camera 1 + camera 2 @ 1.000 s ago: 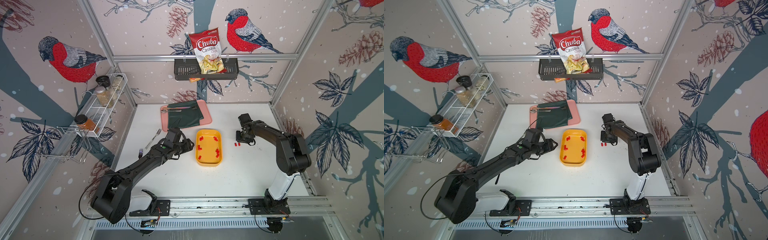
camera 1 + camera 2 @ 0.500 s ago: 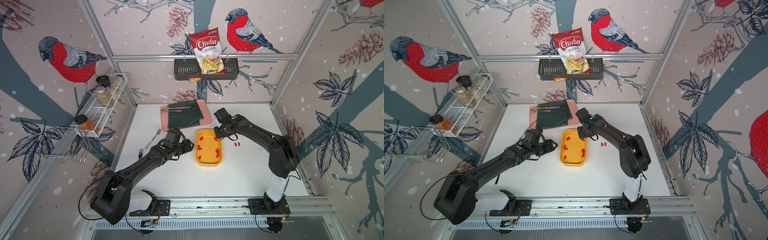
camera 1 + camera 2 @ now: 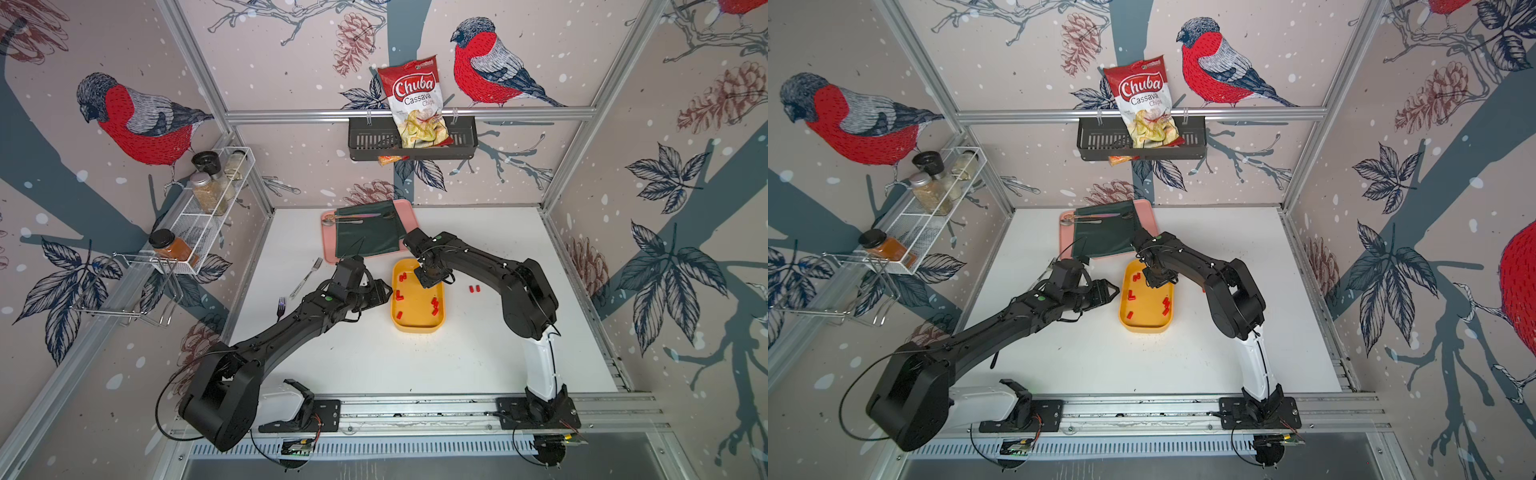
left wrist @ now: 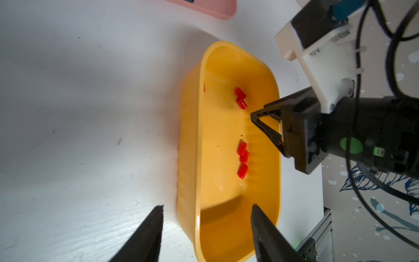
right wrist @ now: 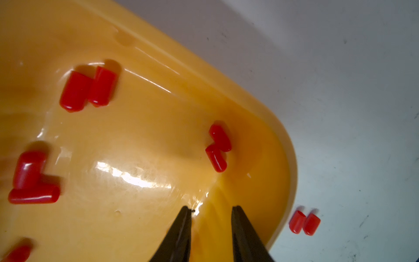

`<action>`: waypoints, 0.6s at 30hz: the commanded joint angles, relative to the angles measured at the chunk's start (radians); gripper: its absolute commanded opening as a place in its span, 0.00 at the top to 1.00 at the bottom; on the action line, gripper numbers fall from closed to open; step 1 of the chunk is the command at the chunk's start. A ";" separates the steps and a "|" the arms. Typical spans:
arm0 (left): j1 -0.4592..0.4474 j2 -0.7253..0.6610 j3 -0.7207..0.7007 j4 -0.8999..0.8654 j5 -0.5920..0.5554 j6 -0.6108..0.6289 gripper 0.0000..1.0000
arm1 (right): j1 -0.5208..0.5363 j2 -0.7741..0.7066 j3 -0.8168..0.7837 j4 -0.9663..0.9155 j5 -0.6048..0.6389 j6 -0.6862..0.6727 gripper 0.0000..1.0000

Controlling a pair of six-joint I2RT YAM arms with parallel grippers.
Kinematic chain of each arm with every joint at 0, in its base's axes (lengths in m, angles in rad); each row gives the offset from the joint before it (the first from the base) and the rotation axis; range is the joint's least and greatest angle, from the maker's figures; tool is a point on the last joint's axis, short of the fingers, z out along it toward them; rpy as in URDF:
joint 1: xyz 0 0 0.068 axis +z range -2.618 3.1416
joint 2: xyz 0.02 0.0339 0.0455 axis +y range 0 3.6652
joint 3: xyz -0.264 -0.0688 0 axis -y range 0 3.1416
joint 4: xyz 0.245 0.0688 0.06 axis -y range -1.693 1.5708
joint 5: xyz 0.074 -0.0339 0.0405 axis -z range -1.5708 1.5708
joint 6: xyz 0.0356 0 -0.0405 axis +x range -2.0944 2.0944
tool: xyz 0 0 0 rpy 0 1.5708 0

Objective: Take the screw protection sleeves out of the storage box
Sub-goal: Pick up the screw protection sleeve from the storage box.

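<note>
The yellow storage box (image 3: pixel 415 328) (image 3: pixel 1144 326) lies mid-table. Several red screw protection sleeves (image 3: pixel 399 296) (image 5: pixel 88 89) (image 4: pixel 242 158) lie scattered on its floor. Two more sleeves (image 3: pixel 474 288) (image 5: pixel 303 222) rest side by side on the white table just right of the box. My right gripper (image 3: pixel 428 276) (image 3: pixel 1156 278) (image 5: pixel 212 208) hangs low over the box's far end, slightly open, nothing between its fingers. My left gripper (image 3: pixel 384 293) (image 4: pixel 206 206) is open and hangs just left of the box's left wall, both fingers outside.
A pink tray (image 3: pixel 326 232) with a dark green cloth (image 3: pixel 365 232) and spoons sits behind the box. Two forks (image 3: pixel 305 276) (image 3: pixel 281 307) lie on the table to the left. A black wall basket (image 3: pixel 365 141) holds a chips bag; a wire spice rack (image 3: pixel 212 195) hangs left.
My right arm has swung left from beside the two sleeves on the table to above the far end of the box. The left arm has stayed still.
</note>
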State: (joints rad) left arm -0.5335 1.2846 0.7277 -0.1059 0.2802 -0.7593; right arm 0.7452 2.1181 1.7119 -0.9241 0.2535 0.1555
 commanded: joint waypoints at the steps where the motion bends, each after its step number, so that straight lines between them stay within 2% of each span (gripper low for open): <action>1: -0.024 0.012 0.006 0.062 0.019 0.005 0.38 | -0.004 0.018 0.015 -0.015 0.028 -0.023 0.65; 6: -0.060 0.057 0.015 0.061 0.008 0.005 0.40 | -0.012 0.042 0.015 -0.002 0.015 -0.025 0.65; 18: -0.069 0.131 0.026 0.039 0.000 0.007 0.44 | -0.027 0.081 0.016 0.021 0.009 -0.022 0.68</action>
State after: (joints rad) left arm -0.5999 1.4082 0.7441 -0.0818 0.2859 -0.7586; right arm 0.7235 2.1929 1.7222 -0.9066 0.2569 0.1326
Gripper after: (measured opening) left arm 0.561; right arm 0.326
